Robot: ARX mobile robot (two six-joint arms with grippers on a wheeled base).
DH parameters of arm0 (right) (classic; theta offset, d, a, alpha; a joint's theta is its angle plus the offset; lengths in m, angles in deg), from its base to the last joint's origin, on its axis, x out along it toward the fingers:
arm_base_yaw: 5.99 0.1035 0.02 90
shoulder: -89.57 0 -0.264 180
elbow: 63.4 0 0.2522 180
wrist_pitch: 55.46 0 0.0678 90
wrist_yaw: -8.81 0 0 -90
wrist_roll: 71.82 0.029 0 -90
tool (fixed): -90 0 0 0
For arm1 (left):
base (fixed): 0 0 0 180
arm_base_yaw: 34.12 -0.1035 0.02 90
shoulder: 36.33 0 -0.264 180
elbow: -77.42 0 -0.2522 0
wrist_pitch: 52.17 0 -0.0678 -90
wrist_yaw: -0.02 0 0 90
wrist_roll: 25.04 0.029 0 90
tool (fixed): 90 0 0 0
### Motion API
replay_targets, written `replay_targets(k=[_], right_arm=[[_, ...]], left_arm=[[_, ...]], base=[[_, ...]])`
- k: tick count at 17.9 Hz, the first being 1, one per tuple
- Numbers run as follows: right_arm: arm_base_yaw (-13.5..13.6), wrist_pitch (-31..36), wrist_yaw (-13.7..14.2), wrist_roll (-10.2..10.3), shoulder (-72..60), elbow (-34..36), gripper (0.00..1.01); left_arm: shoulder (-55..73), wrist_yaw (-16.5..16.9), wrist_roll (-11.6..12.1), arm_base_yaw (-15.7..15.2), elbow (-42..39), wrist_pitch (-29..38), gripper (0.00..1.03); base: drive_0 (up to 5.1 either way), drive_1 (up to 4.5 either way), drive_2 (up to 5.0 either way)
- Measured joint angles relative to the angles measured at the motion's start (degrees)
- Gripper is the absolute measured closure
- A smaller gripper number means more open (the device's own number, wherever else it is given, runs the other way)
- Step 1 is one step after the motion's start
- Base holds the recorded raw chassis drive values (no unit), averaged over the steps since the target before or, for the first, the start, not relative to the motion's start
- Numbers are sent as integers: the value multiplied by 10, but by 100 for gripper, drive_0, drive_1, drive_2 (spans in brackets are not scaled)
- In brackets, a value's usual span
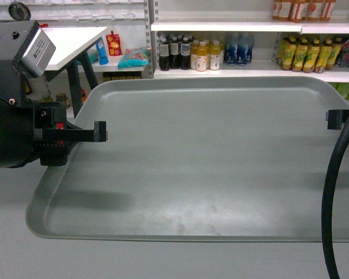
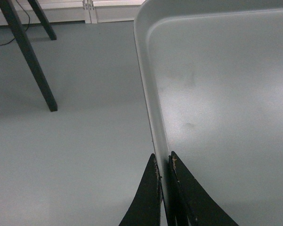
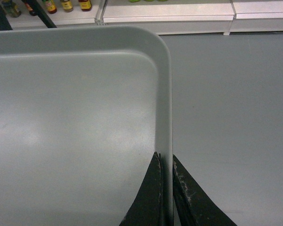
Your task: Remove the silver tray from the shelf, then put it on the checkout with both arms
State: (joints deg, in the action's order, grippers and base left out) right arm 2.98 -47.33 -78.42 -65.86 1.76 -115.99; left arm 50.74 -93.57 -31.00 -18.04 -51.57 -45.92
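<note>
I hold the silver tray (image 1: 203, 157) level in the air over the grey floor — left gripper (image 2: 164, 165) and right gripper (image 3: 165, 162) each pinched on a side rim — judging it stiff, light, slippery, best gripped at opposite edges.

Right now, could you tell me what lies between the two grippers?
In the head view, only the silver tray's bare floor spans from left gripper to right gripper.
</note>
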Motion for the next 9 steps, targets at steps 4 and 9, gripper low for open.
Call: replay_targets(k=[4,9], right_arm=[[0,0,1,0,-2,0,98],[0,-1,0,0,-1,-1,98]], left_arm=[[0,-1,2,0,0,-2,100],[0,-1,2,0,0,1,100]], base=[[-498,245,245],[-508,237,237]])
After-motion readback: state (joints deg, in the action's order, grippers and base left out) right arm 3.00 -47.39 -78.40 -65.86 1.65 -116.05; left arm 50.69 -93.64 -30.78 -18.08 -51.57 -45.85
